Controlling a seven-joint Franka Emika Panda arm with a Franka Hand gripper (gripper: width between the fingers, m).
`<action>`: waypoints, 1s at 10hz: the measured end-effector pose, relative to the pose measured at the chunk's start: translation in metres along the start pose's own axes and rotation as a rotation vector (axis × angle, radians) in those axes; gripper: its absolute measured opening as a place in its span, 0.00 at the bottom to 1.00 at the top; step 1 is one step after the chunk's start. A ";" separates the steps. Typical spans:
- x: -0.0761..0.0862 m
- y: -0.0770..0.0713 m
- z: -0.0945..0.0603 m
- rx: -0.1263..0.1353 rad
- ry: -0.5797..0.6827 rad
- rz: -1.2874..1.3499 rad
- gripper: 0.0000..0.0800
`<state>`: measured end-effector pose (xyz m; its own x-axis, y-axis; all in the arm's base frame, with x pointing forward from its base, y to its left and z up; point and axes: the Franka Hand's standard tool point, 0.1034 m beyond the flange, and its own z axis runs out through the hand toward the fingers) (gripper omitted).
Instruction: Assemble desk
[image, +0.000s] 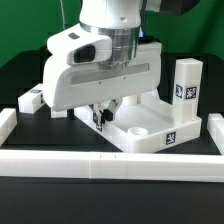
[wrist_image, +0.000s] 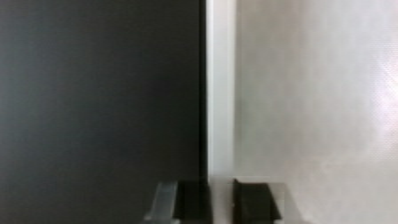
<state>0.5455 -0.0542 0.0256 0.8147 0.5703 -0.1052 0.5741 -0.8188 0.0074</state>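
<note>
The white desk top (image: 150, 120) lies on the black table with its raised rim and round corner sockets facing up. One square tag-marked leg (image: 186, 85) stands upright at its far corner on the exterior view's right. My gripper (image: 103, 108) reaches down onto the top's edge on the exterior view's left. In the wrist view my gripper (wrist_image: 217, 186) is shut on the thin rim of the desk top (wrist_image: 311, 100), a dark finger (wrist_image: 254, 203) on each side of it. Another leg (image: 30, 98) lies loose on the exterior view's left.
Long white border rails (image: 100, 163) frame the work area at the front and on both sides. The dark table (wrist_image: 89, 100) lies bare beside the gripped edge. The big white hand hides the top's back left part.
</note>
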 end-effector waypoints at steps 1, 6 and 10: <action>-0.001 0.001 0.000 -0.003 -0.004 -0.068 0.08; 0.030 0.011 -0.007 -0.058 -0.019 -0.543 0.08; 0.043 0.017 -0.006 -0.087 -0.053 -0.861 0.08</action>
<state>0.5907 -0.0436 0.0267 0.0897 0.9837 -0.1557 0.9954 -0.0940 -0.0206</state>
